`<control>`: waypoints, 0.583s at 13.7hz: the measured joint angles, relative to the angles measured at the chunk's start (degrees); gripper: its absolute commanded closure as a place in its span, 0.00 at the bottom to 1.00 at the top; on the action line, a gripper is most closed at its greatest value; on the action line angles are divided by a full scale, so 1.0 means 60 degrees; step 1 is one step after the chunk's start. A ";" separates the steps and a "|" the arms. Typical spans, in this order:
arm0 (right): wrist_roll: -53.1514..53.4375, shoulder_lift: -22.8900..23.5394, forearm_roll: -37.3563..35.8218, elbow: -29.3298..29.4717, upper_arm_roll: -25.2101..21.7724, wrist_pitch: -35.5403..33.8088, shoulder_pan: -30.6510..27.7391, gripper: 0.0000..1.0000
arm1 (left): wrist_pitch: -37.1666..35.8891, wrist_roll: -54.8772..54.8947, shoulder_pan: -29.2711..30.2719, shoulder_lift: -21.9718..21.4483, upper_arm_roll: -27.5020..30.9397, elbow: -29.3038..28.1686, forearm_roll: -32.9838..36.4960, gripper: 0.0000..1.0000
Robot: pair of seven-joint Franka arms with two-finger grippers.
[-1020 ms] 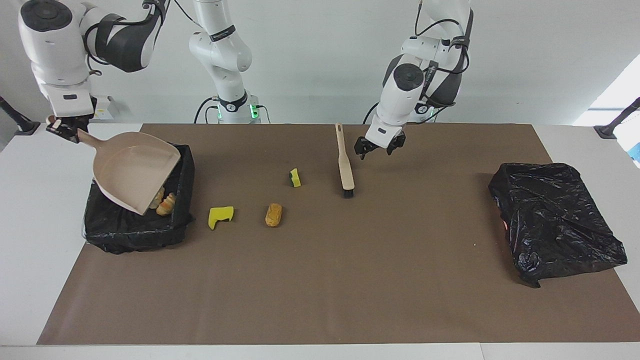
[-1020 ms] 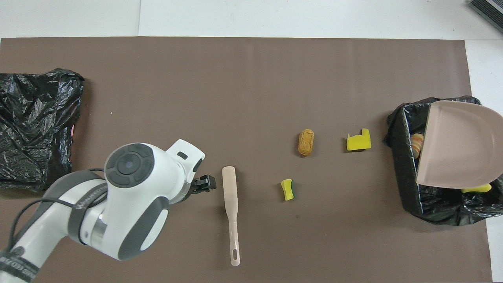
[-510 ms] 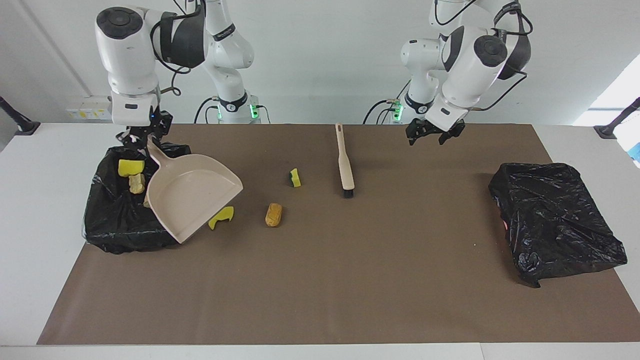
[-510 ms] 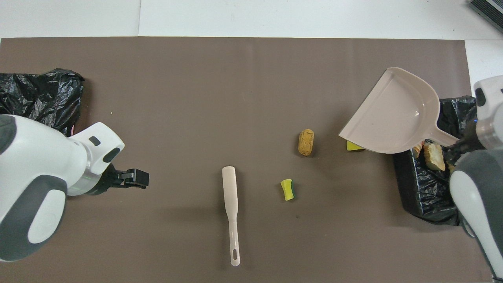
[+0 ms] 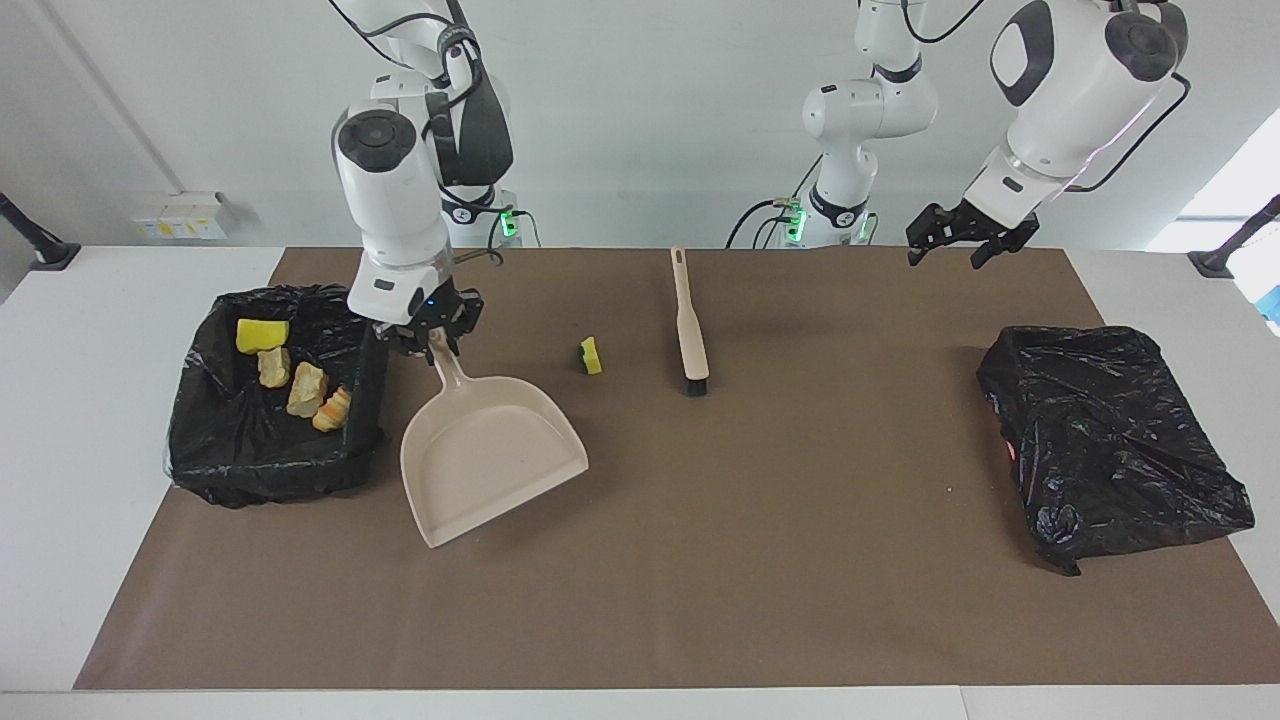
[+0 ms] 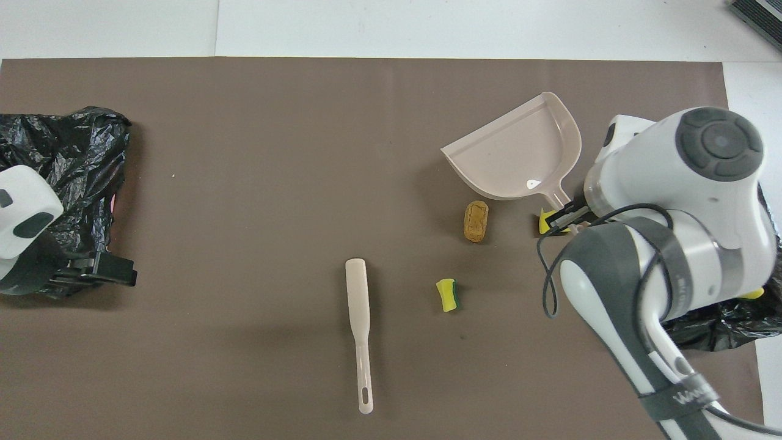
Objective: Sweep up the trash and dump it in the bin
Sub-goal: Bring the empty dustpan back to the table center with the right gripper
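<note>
Trash (image 6: 476, 221) beside dustpan (image 5: 490, 447); brush (image 5: 688, 320) nearby | right gripper (image 5: 432, 340) clamps dustpan handle | left gripper (image 5: 957, 238) spread, raised, idle

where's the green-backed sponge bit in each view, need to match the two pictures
Facing view: the green-backed sponge bit lies on the brown mat, beside the brush's bristle end, toward the right arm's end of the table.
Overhead view: the same bit sits low in the middle of the picture, nearer to the robots than the tan chunk.
Shared landmark: the brush, lying alone beside the bit in both views.
</note>
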 measured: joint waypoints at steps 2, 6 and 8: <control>0.1821 0.0424 0.0023 0.0148 0.0008 0.0438 0.0836 1.00 | -0.0281 0.0002 0.0000 0.0011 -0.0028 0.0441 0.0000 0.00; 0.4750 0.1490 0.0065 0.0719 0.0011 0.1144 0.2241 1.00 | -0.0328 0.0001 0.0000 0.0522 -0.0036 0.1579 0.0000 0.00; 0.6250 0.2327 0.0064 0.1328 0.0004 0.1384 0.2982 1.00 | -0.0336 -0.0003 0.0008 0.1202 -0.0015 0.2502 0.0002 0.00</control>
